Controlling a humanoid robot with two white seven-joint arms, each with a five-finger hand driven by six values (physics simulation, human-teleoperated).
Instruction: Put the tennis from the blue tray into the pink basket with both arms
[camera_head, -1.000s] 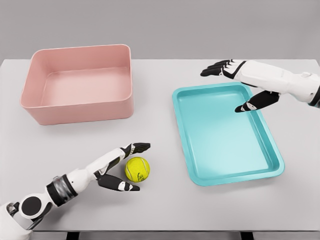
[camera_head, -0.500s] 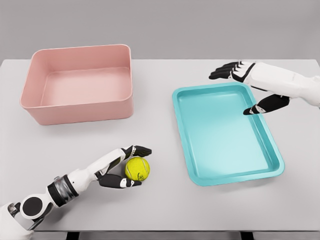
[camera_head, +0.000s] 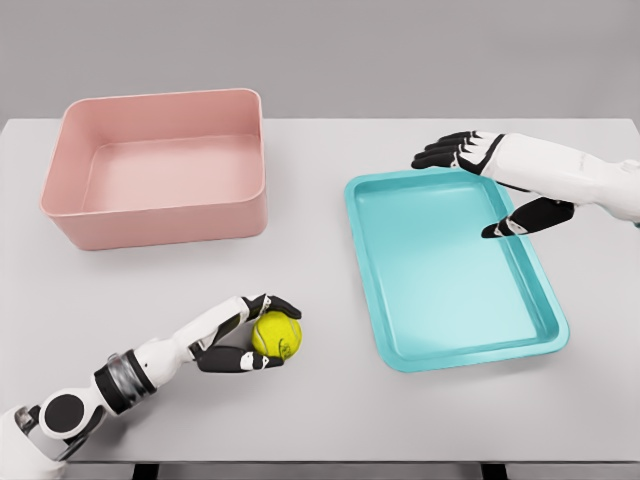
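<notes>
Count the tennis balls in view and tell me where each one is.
1. The yellow-green fuzzy tennis ball sits on the grey table, gripped in the left robot hand, between the pink plastic basket and the shallow blue tray. Both containers look empty.

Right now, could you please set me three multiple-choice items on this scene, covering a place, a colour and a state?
1. Where is the tennis ball?
A. in the tray
B. on the table, left of the tray
C. in the basket

2. What colour is the basket?
A. pink
B. green
C. white

3. The left hand is:
A. spread flat
B. out of view
C. closed on the ball

Answers: 1 B, the ball is outside the blue tray. 2 A, its walls are pink. 3 C, fingers and thumb wrap the ball.
</notes>
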